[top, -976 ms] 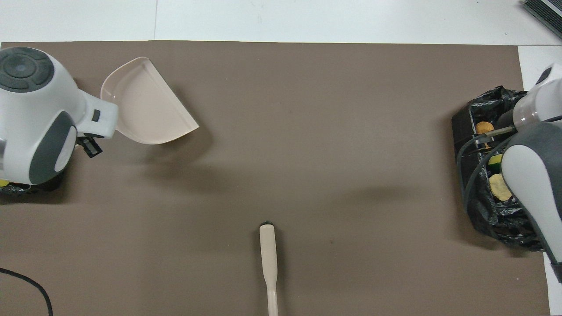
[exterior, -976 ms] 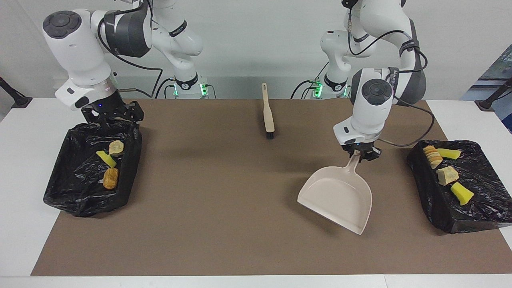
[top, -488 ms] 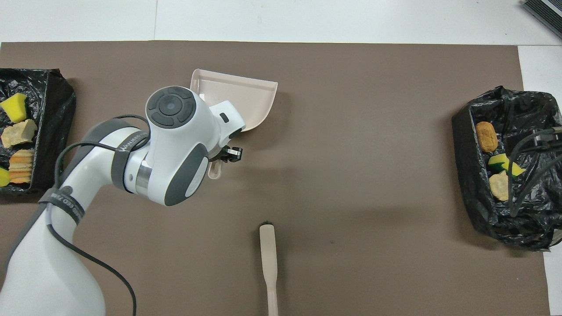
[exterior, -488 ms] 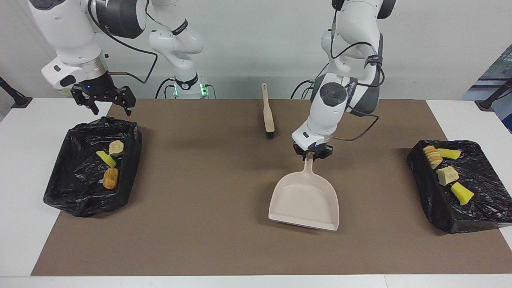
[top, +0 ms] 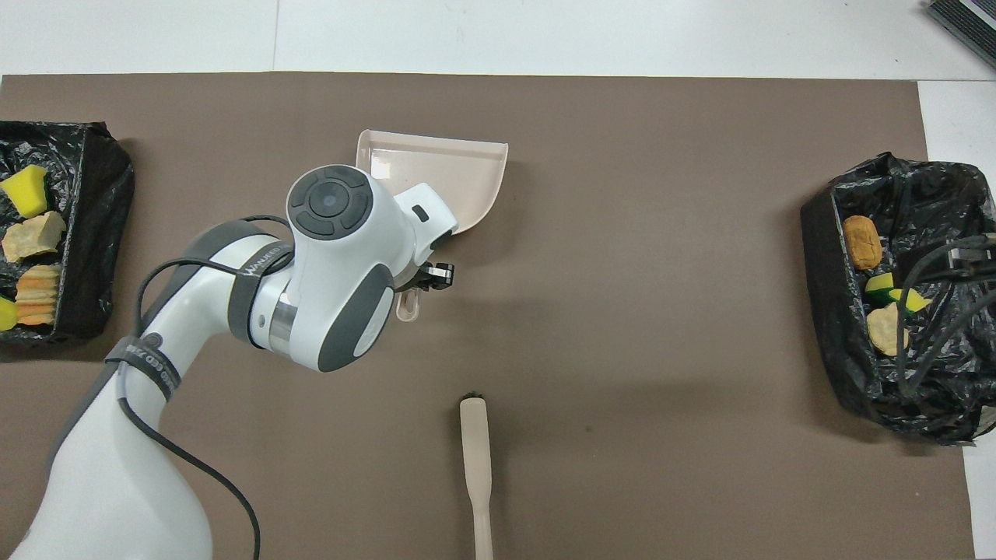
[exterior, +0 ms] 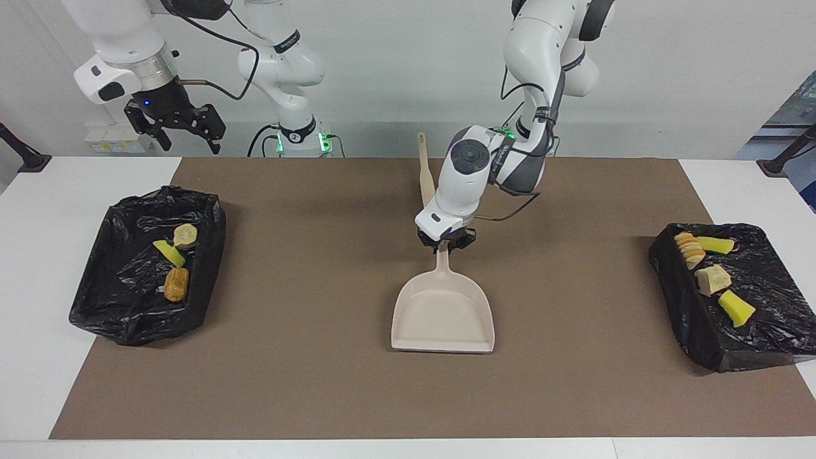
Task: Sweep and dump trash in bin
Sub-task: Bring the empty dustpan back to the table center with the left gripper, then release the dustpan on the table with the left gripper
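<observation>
My left gripper (exterior: 444,247) is shut on the handle of the beige dustpan (exterior: 444,315), which is empty and lies flat and low over the middle of the brown mat. In the overhead view the arm hides most of the handle of the dustpan (top: 455,175). The trash lies in two black-lined bins: three pieces (exterior: 176,284) in the bin (exterior: 127,325) at the right arm's end, several pieces (exterior: 712,279) in the bin (exterior: 701,338) at the left arm's end. My right gripper (exterior: 185,137) hangs open and empty, raised above the robots' side of its bin.
The beige brush (exterior: 426,182) with black bristles lies on the mat (exterior: 306,382) near the robots, between the two bases, its bristle end partly hidden by my left arm. From overhead the brush (top: 475,459) points toward the dustpan. Cables hang over the bin (top: 821,257).
My left arm carried the dustpan from beside the bin at its own end to the mat's middle and turned it square. My right gripper rose from its bin.
</observation>
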`<move>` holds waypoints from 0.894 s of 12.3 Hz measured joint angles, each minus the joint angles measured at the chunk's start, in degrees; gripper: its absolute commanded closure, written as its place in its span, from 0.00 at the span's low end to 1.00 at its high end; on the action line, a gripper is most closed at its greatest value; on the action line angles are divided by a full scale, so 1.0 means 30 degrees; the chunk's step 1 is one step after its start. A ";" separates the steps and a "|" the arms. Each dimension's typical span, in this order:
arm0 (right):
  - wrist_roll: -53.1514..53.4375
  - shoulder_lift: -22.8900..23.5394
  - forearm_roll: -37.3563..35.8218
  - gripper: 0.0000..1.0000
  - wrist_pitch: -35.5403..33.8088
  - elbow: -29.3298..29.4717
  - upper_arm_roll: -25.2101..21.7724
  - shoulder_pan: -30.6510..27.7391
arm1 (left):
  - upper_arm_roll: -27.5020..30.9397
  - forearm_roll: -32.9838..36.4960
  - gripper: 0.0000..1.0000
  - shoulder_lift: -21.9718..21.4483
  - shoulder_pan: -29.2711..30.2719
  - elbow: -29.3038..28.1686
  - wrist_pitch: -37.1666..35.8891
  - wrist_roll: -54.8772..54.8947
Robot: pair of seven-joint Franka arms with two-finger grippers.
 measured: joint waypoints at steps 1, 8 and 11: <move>0.0004 -0.0410 0.0082 0.00 0.0161 -0.0571 0.0001 0.0004 | 0.0018 0.0000 0.88 0.0109 -0.0147 0.0010 0.0144 -0.0595; 0.0032 -0.0521 0.0417 0.00 0.0624 -0.0885 0.0113 0.0727 | 0.0430 -0.0001 0.00 -0.0730 -0.0016 0.0196 -0.0375 -0.0740; 0.0030 0.0549 0.0416 0.00 0.0421 0.0497 0.0116 0.0811 | 0.0733 0.0076 0.00 -0.1893 0.0756 0.0107 -0.2371 -0.0118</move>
